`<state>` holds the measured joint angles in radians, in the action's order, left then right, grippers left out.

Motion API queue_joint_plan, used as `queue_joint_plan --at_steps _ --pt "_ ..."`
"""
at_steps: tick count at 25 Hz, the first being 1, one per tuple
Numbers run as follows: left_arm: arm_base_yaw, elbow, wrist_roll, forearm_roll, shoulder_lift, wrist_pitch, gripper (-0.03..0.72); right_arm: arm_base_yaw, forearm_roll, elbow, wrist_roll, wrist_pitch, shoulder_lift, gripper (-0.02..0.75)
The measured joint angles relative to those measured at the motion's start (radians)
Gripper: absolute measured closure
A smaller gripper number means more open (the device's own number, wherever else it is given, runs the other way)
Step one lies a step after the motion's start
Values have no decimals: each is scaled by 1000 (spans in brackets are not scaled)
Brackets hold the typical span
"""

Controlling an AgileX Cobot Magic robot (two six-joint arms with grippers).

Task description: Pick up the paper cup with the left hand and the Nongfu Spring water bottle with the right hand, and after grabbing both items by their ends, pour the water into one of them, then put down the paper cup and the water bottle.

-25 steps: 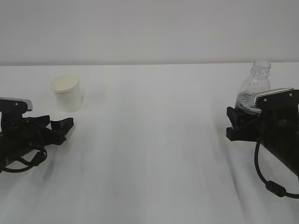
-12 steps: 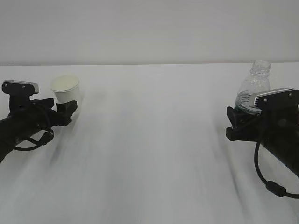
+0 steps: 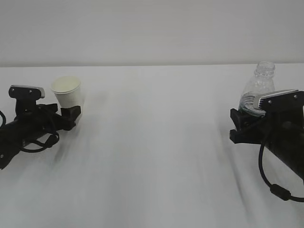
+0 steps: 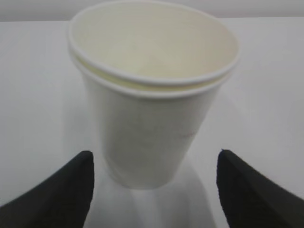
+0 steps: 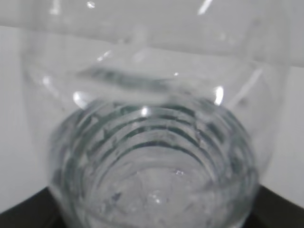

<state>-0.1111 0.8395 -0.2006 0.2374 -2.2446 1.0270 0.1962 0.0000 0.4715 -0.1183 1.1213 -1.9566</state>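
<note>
The paper cup stands upright on the white table, far left. Thin-walled and light, it would likely crush under a hard squeeze — take it low on the wall. The left hand sits wide open, fingers flanking the base, nothing held. Far right, the water bottle — ribbed, slick, springy plastic — sits between the right hand's parted jaws; whether they grip it I cannot tell.
</note>
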Motion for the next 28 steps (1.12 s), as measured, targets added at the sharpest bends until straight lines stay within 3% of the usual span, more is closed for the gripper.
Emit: queue_joint_plan --at_steps 28 --pt "0 147 -6 -1 -83 -41 104 0 0 0 4 0 0 270"
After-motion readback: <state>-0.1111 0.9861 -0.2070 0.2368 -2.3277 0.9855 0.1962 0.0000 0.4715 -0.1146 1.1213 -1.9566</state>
